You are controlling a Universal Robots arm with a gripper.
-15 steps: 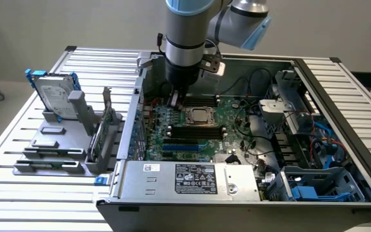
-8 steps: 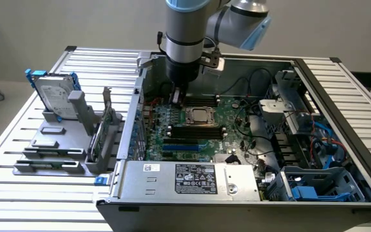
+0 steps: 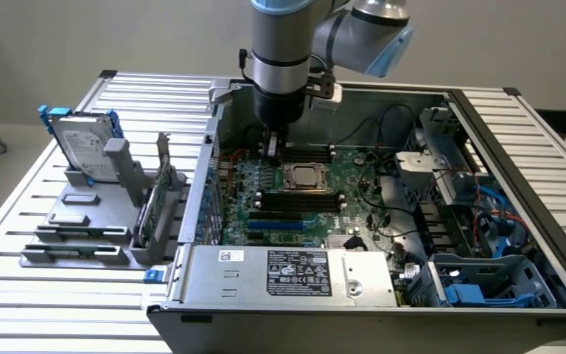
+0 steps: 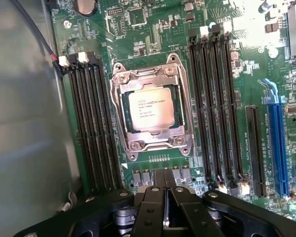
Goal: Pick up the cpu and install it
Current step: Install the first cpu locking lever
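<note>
**CPU seated in socket, gripper empty above the board**

The jaws are pressed together with nothing between them. In the wrist view the gripper (image 4: 164, 197) shows its two dark fingers (image 4: 153, 207) meeting edge to edge, poised over the green board (image 4: 237, 123) just beside the socket (image 4: 152, 106).

The cpu (image 4: 151, 108) lies flat inside the socket's metal frame, silvery top up, square to the frame, apart from the fingers. In the exterior view the gripper (image 3: 273, 151) hangs low inside the open case (image 3: 519, 214), close to the cpu (image 3: 306, 176) on the exterior view's left of it.

Judging by this, the picking and placing are done: the chip sits in its seat and the gripper holds nothing. Whether the frame is latched down I cannot tell. The memory slots (image 4: 91, 128) on either side of the socket stand empty. The hard drive (image 3: 83, 150) stands in a rack outside the case.
</note>
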